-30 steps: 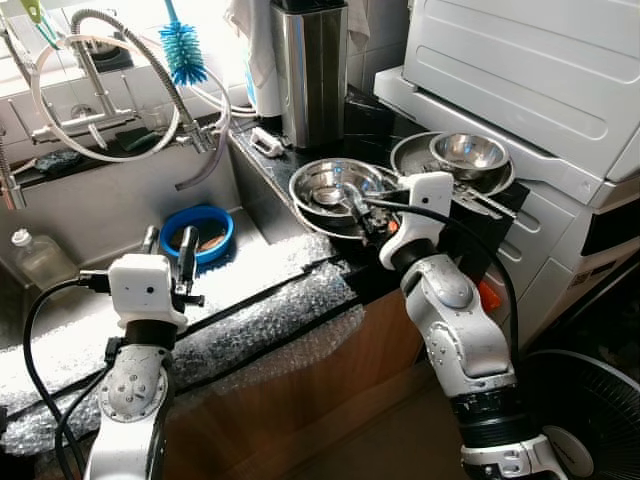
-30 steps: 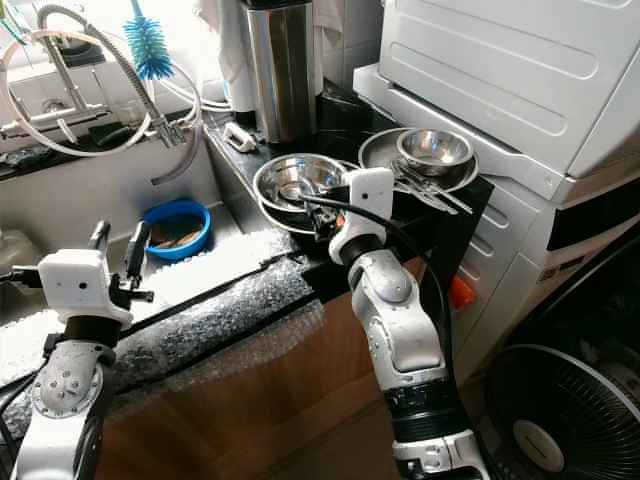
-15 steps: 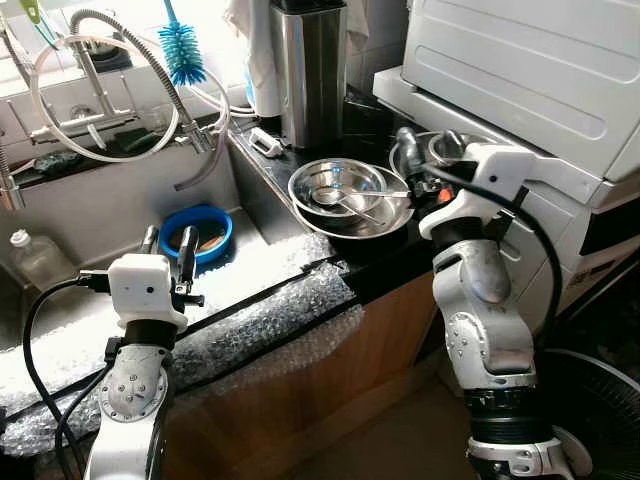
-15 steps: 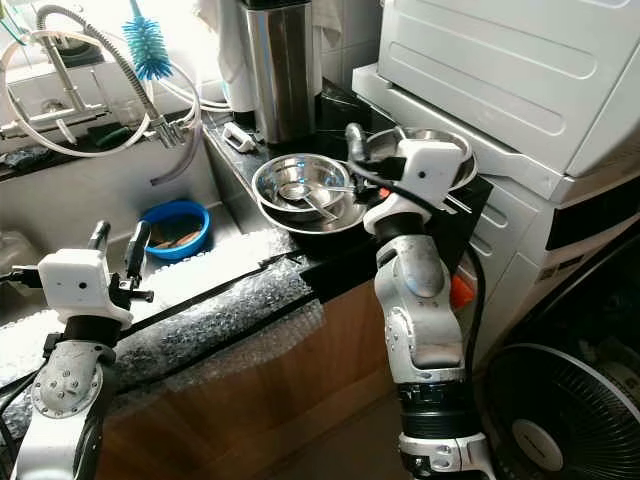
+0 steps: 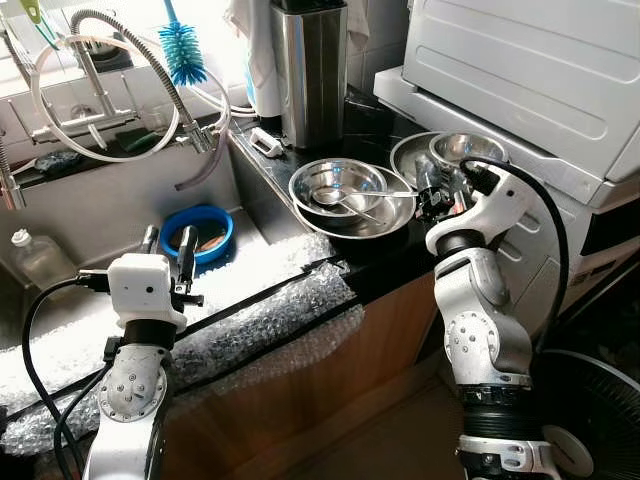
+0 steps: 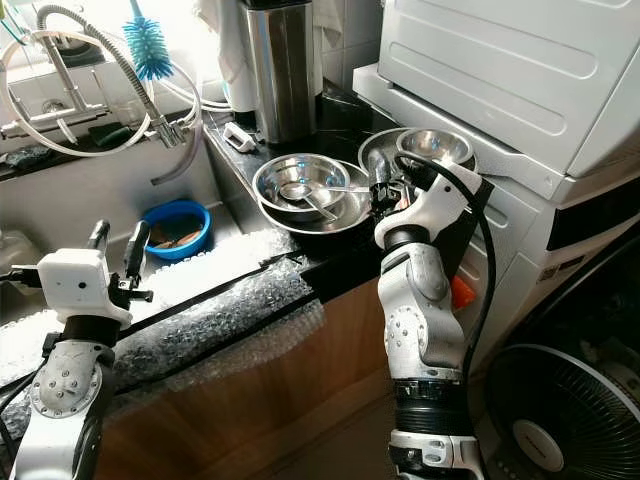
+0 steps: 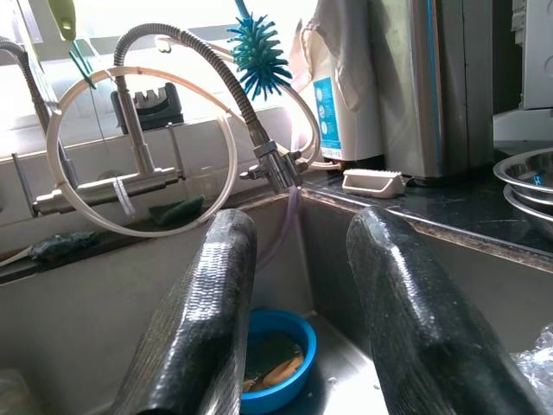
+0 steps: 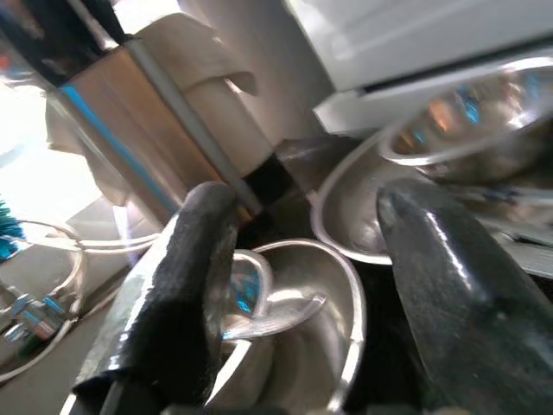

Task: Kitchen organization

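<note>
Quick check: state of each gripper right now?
Left gripper: open, empty, over the sink.
Right gripper: open, empty, between the steel bowls on the counter.

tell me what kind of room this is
Most likely a home kitchen: a sink with a pull-out tap, steel bowls on a dark counter, and a bottle brush.

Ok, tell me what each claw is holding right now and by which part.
Nothing is held. The left claw is open above the sink; the right claw is open beside the steel bowls.
</note>
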Tool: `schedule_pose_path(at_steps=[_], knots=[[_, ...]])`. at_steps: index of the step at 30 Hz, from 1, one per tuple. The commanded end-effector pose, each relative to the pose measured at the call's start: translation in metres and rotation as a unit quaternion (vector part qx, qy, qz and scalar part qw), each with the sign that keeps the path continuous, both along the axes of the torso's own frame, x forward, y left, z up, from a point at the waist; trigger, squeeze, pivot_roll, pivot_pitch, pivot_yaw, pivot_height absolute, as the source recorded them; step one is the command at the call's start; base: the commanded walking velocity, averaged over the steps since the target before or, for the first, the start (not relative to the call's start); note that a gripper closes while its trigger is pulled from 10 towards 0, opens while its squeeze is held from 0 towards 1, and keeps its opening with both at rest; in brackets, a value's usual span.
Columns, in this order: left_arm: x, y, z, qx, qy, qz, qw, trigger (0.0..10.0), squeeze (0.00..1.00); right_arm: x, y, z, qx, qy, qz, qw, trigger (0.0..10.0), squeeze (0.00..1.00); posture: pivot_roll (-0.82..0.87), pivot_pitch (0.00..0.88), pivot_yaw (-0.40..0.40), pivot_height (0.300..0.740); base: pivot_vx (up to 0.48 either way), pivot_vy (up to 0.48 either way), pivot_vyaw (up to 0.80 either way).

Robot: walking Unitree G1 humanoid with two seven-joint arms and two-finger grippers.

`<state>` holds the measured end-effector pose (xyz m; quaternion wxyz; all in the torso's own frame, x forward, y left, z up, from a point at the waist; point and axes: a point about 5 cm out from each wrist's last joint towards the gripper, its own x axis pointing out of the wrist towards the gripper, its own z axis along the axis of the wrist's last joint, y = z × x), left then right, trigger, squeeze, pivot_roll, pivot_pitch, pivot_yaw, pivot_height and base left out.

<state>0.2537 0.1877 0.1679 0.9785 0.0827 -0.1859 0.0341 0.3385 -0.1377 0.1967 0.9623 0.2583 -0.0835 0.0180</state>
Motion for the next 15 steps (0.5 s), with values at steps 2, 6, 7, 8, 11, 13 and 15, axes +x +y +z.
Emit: schedule_pose_path(at_steps=[2,6,7,8,11,13,15], knots=[[-0.0009,-0.0001,0.0017,0.015,-0.001,-0.002,1.0,10.0,0.0,0.0024,0.002,0.0005,0.018,0.008,0.006,1.0,10.0,0.0,-0.12,0.0,0.059,0.74,0.0,0.0,0.0],[-0.0006,-0.0004,0.0022,0.015,-0.002,-0.002,1.0,10.0,0.0,0.0045,0.0,-0.0024,0.044,0.02,0.007,0.999,10.0,0.0,-0.12,0.0,0.059,0.74,0.0,0.0,0.0],[-0.0006,-0.0004,0.0022,0.015,-0.002,-0.002,1.0,10.0,0.0,0.0045,0.0,-0.0024,0.044,0.02,0.007,0.999,10.0,0.0,-0.12,0.0,0.059,0.74,0.0,0.0,0.0],[-0.0006,-0.0005,0.0021,0.015,-0.002,-0.002,1.0,10.0,0.0,0.0062,-0.0011,-0.0042,0.051,0.028,0.008,0.998,10.0,0.0,-0.12,0.0,0.056,0.74,0.0,0.0,0.0],[-0.0007,-0.0009,0.0021,0.014,-0.002,-0.001,1.0,10.0,0.0,0.0082,-0.0009,-0.0061,0.064,0.037,0.012,0.997,10.0,0.0,-0.12,0.0,0.054,0.74,0.0,0.0,0.0],[-0.0007,-0.001,0.0022,0.014,-0.002,-0.001,1.0,10.0,0.0,0.0085,-0.0006,-0.0062,0.067,0.037,0.014,0.997,10.0,0.0,-0.12,0.0,0.053,0.74,0.0,0.0,0.0],[-0.0007,-0.0011,0.0025,0.014,-0.003,-0.001,1.0,10.0,0.0,0.0088,0.0007,-0.0057,0.069,0.036,0.017,0.997,10.0,0.0,-0.12,0.0,0.053,0.74,0.0,0.0,0.0]])
